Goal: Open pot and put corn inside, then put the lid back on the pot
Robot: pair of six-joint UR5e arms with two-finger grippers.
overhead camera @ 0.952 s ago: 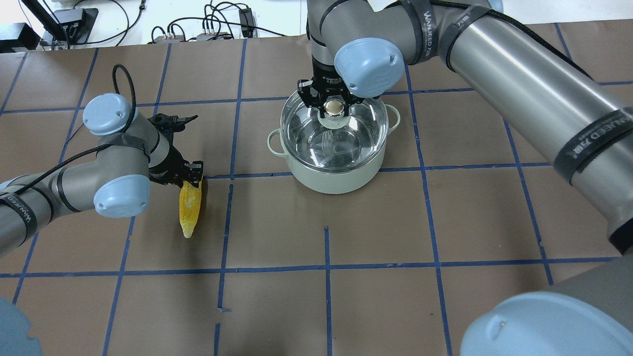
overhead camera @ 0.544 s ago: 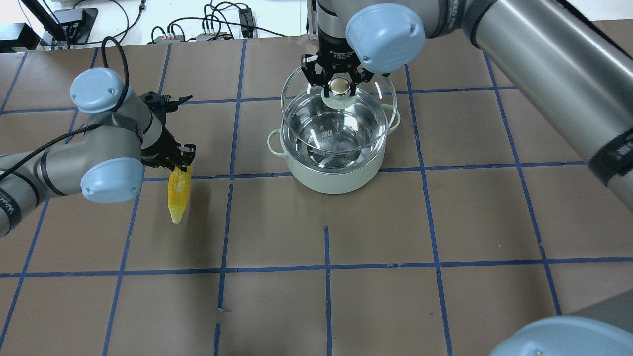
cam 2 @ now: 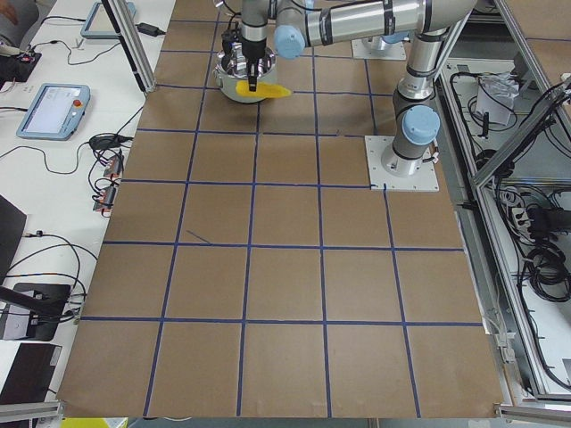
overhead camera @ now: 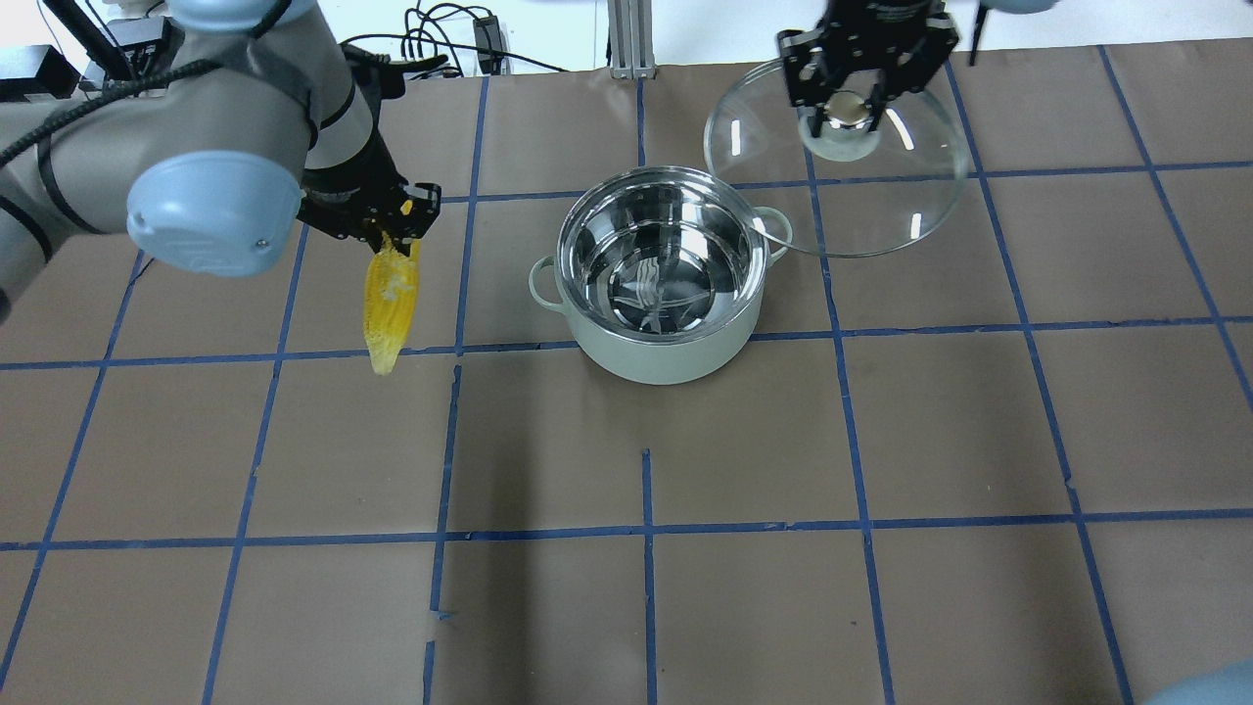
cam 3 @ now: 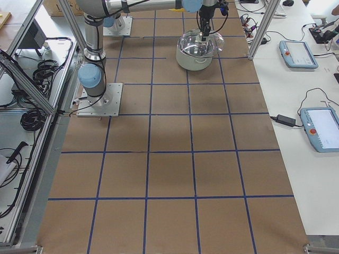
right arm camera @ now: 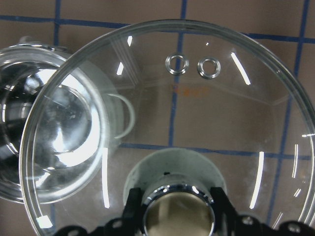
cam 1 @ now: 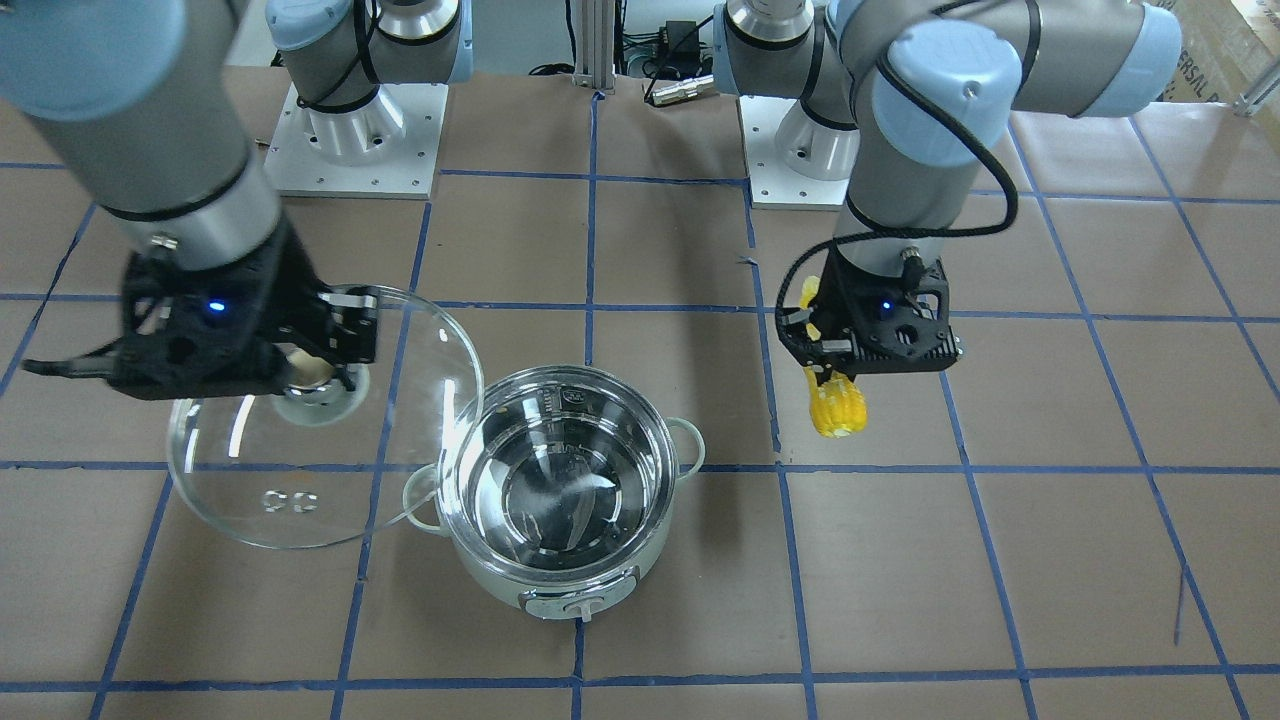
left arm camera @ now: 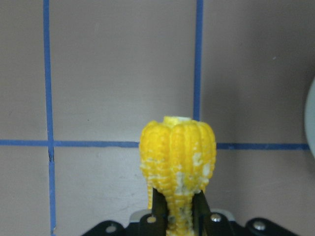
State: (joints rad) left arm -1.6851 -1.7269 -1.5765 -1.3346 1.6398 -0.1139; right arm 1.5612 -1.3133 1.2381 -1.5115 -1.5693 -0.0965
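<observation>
— Why is the lid point(overhead camera: 920, 196) off to the pot's point(overhead camera: 666, 357) far right?
— The right hand point(overhead camera: 848, 110), clamped on its knob, holds it aside so the pot's mouth is free.
— And the corn point(overhead camera: 390, 304)?
— Aloft, left of the pot, pinched at its thick end by the left hand point(overhead camera: 392, 233). Its long axis seems to lie roughly level.

Grey tubular arms point(cam 1: 895, 195), pale-blue joint caps point(cam 1: 935, 100)
</observation>
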